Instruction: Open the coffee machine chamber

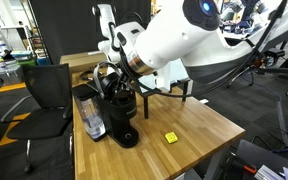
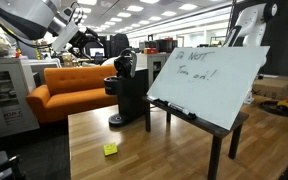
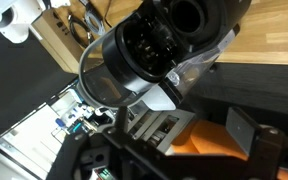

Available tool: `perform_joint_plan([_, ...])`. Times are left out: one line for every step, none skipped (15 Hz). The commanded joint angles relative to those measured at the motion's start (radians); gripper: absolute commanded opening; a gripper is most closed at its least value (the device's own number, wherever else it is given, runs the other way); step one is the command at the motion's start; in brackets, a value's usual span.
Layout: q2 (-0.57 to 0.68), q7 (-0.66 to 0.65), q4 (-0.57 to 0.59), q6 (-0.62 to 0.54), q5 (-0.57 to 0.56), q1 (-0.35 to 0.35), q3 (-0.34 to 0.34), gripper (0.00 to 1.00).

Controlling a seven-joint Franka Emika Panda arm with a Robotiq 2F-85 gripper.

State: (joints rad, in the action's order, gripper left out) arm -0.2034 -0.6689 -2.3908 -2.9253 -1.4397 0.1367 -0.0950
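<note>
The black coffee machine stands on the wooden table, also seen in an exterior view, with its clear water tank on one side. In the wrist view its chamber shows as a round black head with a dark cavity and a silver wire handle beside it. I cannot tell for sure how far it is raised. My gripper is open and empty, its fingers apart just off the machine's top. It hovers by the chamber in both exterior views.
A small yellow object lies on the table. A whiteboard on a black easel stands right next to the machine. An orange sofa and a black chair stand off the table.
</note>
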Motion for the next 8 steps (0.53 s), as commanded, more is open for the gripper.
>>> perform_joint_plan([-0.056, 0.009, -0.038, 0.178, 0.214, 0.039, -0.034, 1.0])
perform_joint_plan([-0.064, 0.017, -0.033, 0.235, 0.284, 0.052, -0.042, 1.0])
perform_joint_plan([-0.066, 0.03, -0.023, 0.295, 0.359, 0.066, -0.047, 1.0])
perform_joint_plan([-0.069, 0.04, -0.01, 0.355, 0.43, 0.08, -0.05, 1.0])
perform_joint_plan([-0.07, 0.034, 0.007, 0.415, 0.483, 0.086, -0.055, 1.0])
perform_joint_plan([-0.073, 0.032, 0.024, 0.468, 0.542, 0.057, -0.091, 1.0])
perform_joint_plan([-0.072, 0.027, 0.047, 0.526, 0.591, 0.053, -0.099, 1.0])
perform_joint_plan([-0.071, 0.028, 0.067, 0.584, 0.64, 0.049, -0.106, 1.0])
